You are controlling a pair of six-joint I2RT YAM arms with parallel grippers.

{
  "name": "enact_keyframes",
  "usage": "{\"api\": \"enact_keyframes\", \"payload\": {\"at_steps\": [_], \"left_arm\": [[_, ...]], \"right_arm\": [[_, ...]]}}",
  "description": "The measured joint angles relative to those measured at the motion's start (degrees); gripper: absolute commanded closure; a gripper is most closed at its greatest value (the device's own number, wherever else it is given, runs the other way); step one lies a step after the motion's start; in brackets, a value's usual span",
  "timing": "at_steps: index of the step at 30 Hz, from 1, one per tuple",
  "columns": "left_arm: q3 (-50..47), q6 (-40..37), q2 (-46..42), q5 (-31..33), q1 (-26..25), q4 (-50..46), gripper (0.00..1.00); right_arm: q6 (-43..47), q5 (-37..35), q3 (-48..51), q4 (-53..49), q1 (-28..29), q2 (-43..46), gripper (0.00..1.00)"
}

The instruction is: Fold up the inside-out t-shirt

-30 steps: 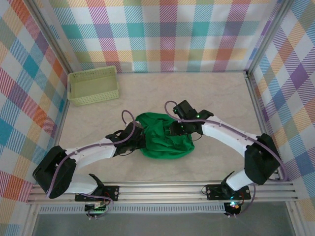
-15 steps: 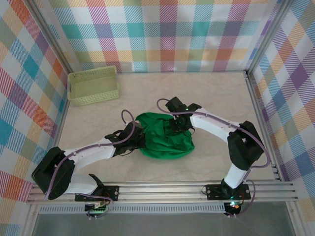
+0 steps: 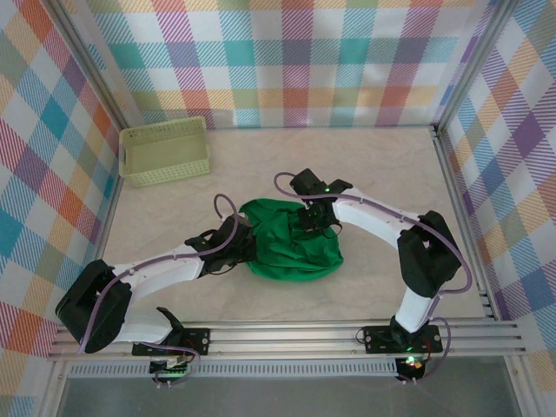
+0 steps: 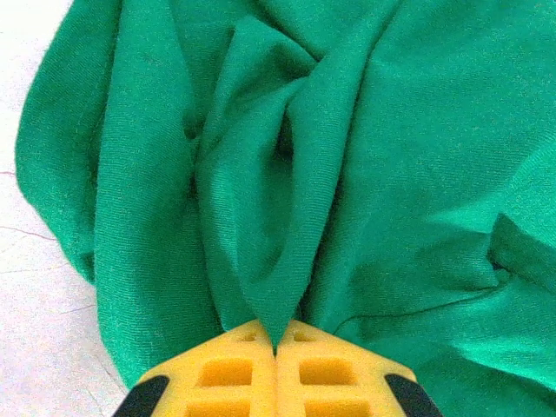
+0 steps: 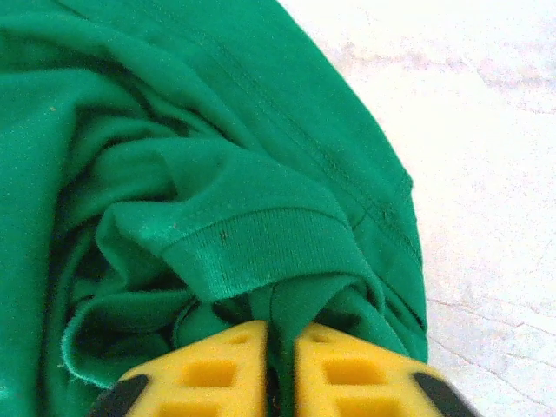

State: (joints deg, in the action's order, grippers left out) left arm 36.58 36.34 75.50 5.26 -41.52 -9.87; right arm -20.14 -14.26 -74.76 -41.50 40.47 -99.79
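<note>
on the t-shirt (image 3: 287, 256), right gripper (image 5: 280, 334) newly closed

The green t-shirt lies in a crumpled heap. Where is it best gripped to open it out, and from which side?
Probably the ribbed band at the far right of the t-shirt, approached from the right: a firm stitched edge standing proud of the heap. The right end effector is shut on cloth next to it; the left end effector pinches a ridge at the left edge.
</note>
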Motion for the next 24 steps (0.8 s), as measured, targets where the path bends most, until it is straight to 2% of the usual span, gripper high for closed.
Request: {"api": "enact_keyframes", "payload": {"at_steps": [2,8,13,17,20,24], "left_arm": [[0.0,0.0,0.0,0.3,0.0,-0.1,1.0],[0.1,0.0,0.0,3.1,0.0,-1.0,1.0],[1.9,-0.2,-0.9,6.0,1.7,-4.2,1.0],[2.3,-1.0,-7.0,7.1,7.0,-7.0,1.0],[2.6,-1.9,-13.0,7.9,9.4,-7.9,1.0],[2.8,-3.5,-17.7,5.9,9.5,-7.4,1.0]], "right_arm": [[0.3,0.2,-0.6,0.0,0.0,0.0,1.0],[1.4,2.8,-3.3,-1.6,0.1,3.8,1.0],[2.5,5.3,-5.8,-1.0,-0.2,17.3,1.0],[2.6,5.5,-6.1,0.3,-3.0,29.7,1.0],[1.9,5.3,-3.5,2.3,-6.8,36.1,1.0],[-1.0,5.0,6.5,4.5,-9.2,39.6,1.0]]}}
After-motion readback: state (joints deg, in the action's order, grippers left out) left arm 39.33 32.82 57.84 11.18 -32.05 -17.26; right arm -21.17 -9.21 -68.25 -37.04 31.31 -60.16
